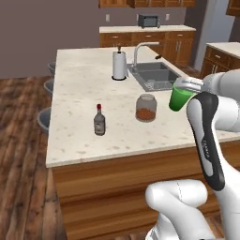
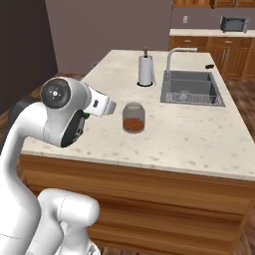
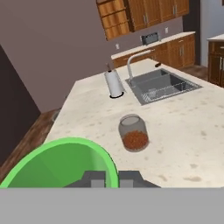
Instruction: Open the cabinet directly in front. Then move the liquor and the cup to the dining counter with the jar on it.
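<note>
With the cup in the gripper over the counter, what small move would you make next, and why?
Probably lower the cup onto bare counter beside the jar. The gripper is shut on the cup's rim, holding it above the stone top, and the liquor already stands there.

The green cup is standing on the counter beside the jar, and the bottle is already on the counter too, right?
Not quite. The cup is not standing on the counter: the gripper holds it by the rim, in the air beside the jar, as the left base view shows. The bottle is indeed on the counter.
</note>
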Available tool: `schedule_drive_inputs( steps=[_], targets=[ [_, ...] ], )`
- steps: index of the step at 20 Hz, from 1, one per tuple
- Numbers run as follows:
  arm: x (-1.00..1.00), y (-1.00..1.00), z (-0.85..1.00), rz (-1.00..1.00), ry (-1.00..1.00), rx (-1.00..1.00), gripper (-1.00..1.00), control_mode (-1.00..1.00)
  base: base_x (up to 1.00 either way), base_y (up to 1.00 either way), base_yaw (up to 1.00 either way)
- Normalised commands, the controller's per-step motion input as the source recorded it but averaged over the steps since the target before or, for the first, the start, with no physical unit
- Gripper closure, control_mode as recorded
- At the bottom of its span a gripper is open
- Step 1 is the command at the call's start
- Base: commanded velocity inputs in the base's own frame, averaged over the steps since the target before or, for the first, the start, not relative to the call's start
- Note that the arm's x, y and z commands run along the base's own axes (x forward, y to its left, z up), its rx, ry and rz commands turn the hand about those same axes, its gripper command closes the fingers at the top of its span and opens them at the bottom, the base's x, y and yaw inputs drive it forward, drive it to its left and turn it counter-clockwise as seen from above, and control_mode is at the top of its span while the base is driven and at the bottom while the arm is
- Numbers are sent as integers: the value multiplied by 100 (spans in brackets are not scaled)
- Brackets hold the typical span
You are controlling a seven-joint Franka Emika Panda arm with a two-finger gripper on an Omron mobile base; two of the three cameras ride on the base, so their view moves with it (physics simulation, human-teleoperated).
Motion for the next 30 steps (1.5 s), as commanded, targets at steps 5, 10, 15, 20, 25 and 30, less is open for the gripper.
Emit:
schedule_drive_inputs(
  steps=[5, 10, 15, 20, 25, 30],
  targets=[
    [0, 0, 0, 0, 0, 0, 100, 100, -11, -100, 17],
    [0, 0, 0, 0, 0, 0, 100, 100, -2, -33, 3],
    [0, 0, 0, 0, 0, 0, 100, 100, 31, -6, 0],
    [0, 0, 0, 0, 0, 0, 100, 100, 52, -11, 0],
    [27, -19, -23, 6, 3, 0, 100, -100, 10, -4, 0],
    [46, -17, -51, 10, 2, 0, 100, -100, 0, 0, 0]
  ],
)
